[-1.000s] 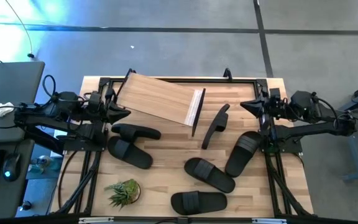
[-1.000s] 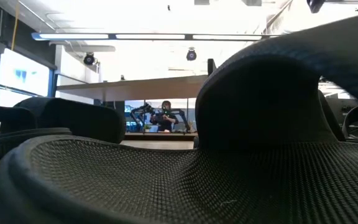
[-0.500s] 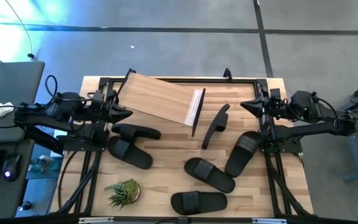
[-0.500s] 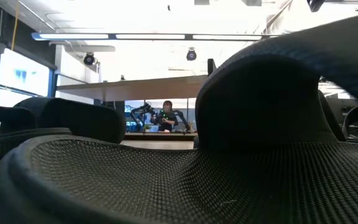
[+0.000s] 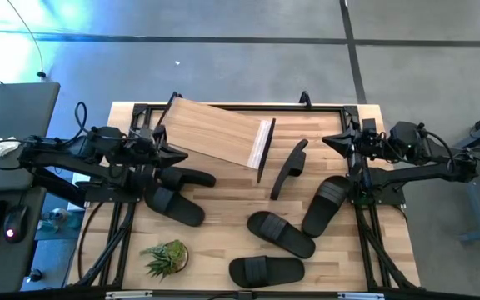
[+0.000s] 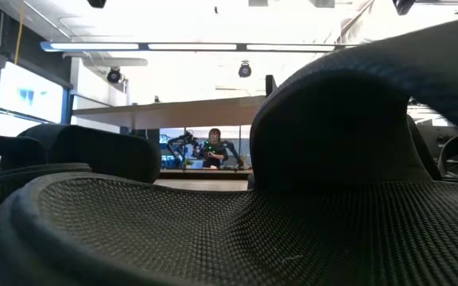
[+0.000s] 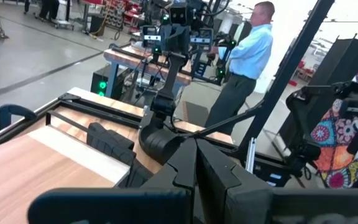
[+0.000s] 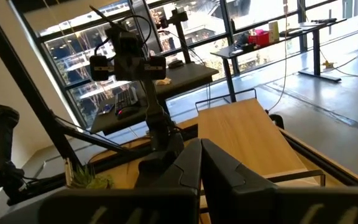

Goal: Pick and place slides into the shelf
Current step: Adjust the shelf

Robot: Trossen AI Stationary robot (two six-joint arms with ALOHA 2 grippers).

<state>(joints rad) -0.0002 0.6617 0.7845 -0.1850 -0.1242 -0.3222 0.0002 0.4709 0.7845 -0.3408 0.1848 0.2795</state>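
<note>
Six slides: black, all lying on the table (image 5: 223,242), none on the shelf.
Shelf (image 5: 215,133): tipped and skewed at the far middle of the table, its light wood top facing up, pale edge toward the right.
Left pair of slides: one (image 5: 182,177) just near of the shelf's left end, a second (image 5: 173,205) nearer still, close beside the first.
Edge-on slide (image 5: 288,168): stands on its side just right of the shelf's pale edge.
Right slide (image 5: 325,204): lies lengthwise next to the right arm's base frame.
Middle slide (image 5: 281,234): angled, near of the edge-on one, close to the right slide's near end.
Nearest slide (image 5: 266,271): at the table's near edge, right of centre; it fills the low view (image 6: 237,222).
Left gripper (image 5: 181,157): fingers pressed together with nothing between them, hanging over the shelf's left end and the far slide of the left pair.
Right gripper (image 5: 327,140): fingers together and empty, at the far right of the table, well apart from the shelf.
Plant (image 5: 165,257): small green one at the near left.
Person (image 7: 244,56): in a light shirt, standing beyond the table in the left wrist view.
</note>
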